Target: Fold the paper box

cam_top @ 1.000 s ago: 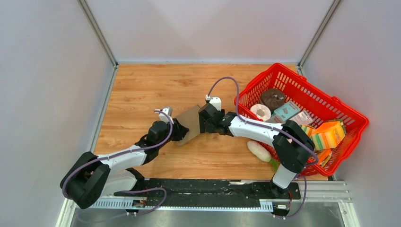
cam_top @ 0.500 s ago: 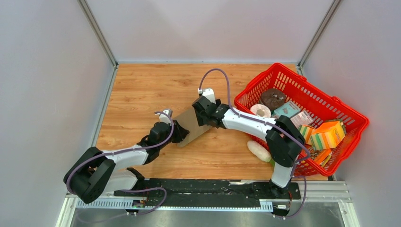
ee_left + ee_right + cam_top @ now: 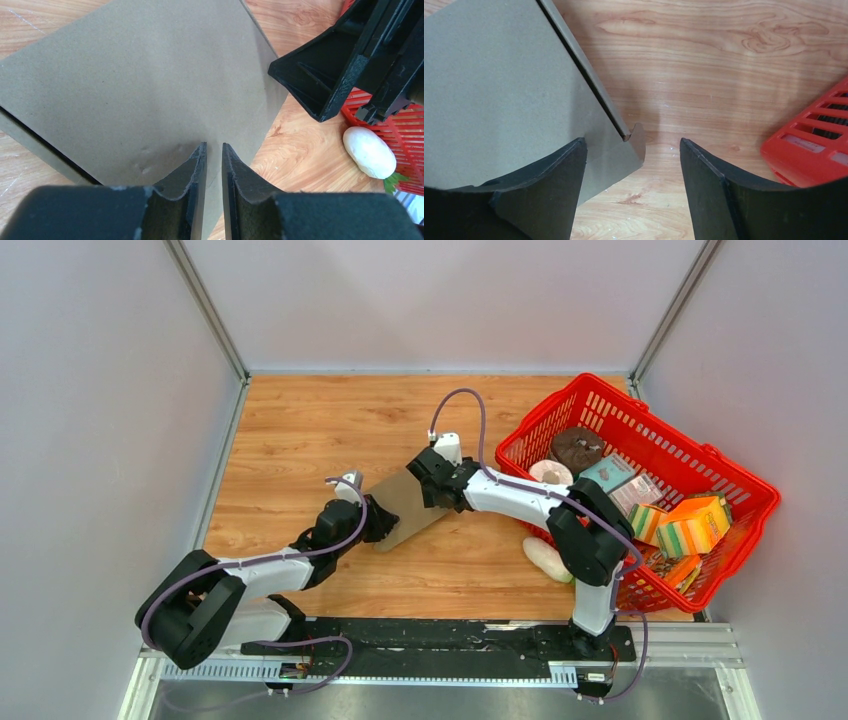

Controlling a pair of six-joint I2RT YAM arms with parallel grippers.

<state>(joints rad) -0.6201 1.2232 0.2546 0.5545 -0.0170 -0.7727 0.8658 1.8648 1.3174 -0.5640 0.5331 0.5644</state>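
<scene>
The left hand [image 3: 213, 150] is held shut above one end of the paper box [image 3: 135, 85] lying on the worktop [image 3: 724, 75]. The right hand [image 3: 633, 143] hangs open over another corner.

Red basket [image 3: 640, 430] holding packets, far right; white vegetable [image 3: 546, 558] beside it.

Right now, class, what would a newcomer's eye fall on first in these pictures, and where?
First the bright red basket, crammed full, at the right of the table. Next the flat brown cardboard in the middle, with a gripper at each end: the left gripper, fingers nearly together, at its near end; the right gripper, open, astride its far corner.
</scene>
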